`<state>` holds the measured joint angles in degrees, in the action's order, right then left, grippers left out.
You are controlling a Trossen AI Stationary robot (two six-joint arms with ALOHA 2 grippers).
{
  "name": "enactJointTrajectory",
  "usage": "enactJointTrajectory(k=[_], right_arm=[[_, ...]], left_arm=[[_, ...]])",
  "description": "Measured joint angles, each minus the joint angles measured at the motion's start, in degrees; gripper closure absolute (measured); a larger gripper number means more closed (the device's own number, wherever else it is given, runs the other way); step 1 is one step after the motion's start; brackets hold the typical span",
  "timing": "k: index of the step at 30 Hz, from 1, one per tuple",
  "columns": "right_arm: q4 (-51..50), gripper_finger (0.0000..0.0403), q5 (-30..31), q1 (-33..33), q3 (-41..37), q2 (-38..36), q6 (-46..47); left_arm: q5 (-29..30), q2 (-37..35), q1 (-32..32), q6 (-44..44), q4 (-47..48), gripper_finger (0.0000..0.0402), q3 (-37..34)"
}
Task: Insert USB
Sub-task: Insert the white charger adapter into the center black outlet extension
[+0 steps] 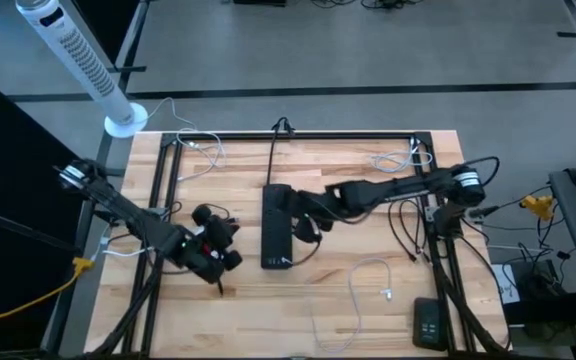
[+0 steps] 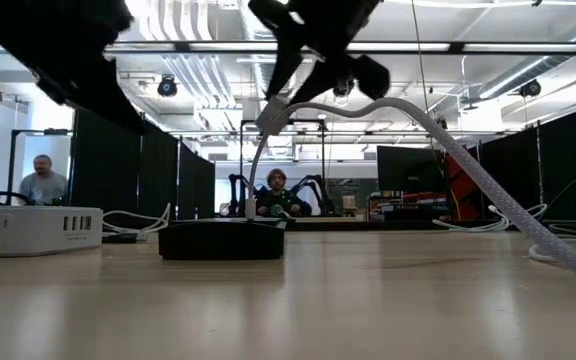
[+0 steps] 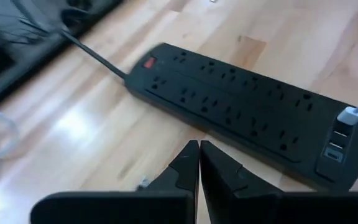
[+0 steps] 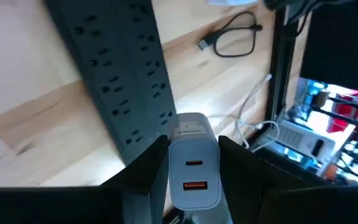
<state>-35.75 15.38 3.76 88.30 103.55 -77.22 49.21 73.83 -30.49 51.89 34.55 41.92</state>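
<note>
The USB plug, white, sits in the top USB port at the end of the black strip; its white cable arcs up to the right toward the right gripper in the high view. I see a second port just below it on the same end block, with nothing in it as far as I can tell.

Right gripper: jaws pinching a grey charger, one finger on each flank. The charger's face shows two ports, both unfilled. It hangs well above the strip, beside the outlet rows. Whether its prongs touch the strip I cannot tell; they are hidden under the body.

Left gripper: jaws pressed together, holding nothing I can see. It sits to the left of the strip, apart from it, well above the wood.

In the low view the strip is a dark slab seen end-on, with the white cable arching over it. A white multi-outlet box stands at that picture's left edge, cut off. A black device lies near the front right corner; I cannot make out what it is.
</note>
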Motion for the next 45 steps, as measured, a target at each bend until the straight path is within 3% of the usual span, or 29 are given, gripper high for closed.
enactJointTrajectory(k=[6, 17, 22, 27, 37, 40, 45], right_arm=[[-13.1, 0.0295, -2.0, -0.1, 9.8, 8.9, -2.3], [-26.0, 0.0295, -7.3, 1.4, 24.0, 20.3, -3.8], [-27.3, 0.0295, -9.2, 2.0, 25.8, 20.5, -6.4], [-27.9, 0.0295, -14.9, 1.8, 25.9, 20.2, -6.7], [-27.9, 0.0295, -18.9, -3.1, 25.9, 20.3, -12.1], [-27.1, 0.0295, -23.3, -4.2, 25.9, 20.3, -12.2], [-25.3, 0.0295, -25.6, -5.2, 25.8, 20.3, -11.7]], left_arm=[[-7.0, -0.5, 6.0, -10.5, -11.9, 0.0401, -5.4], [-9.7, -0.1, 8.9, -13.9, -13.6, 0.0401, -6.1], [-9.8, 0.0, 8.9, -16.0, -13.5, 0.0401, -6.1], [-10.8, 0.0, 8.9, -19.8, -13.6, 0.0402, -6.1], [-12.7, -0.9, 9.0, -32.1, -14.1, 0.0402, -2.2], [-12.6, -1.4, 9.0, -36.0, -14.0, 0.0402, -0.8], [-12.6, -3.9, 9.0, -38.3, -13.4, 0.0402, -1.3]])
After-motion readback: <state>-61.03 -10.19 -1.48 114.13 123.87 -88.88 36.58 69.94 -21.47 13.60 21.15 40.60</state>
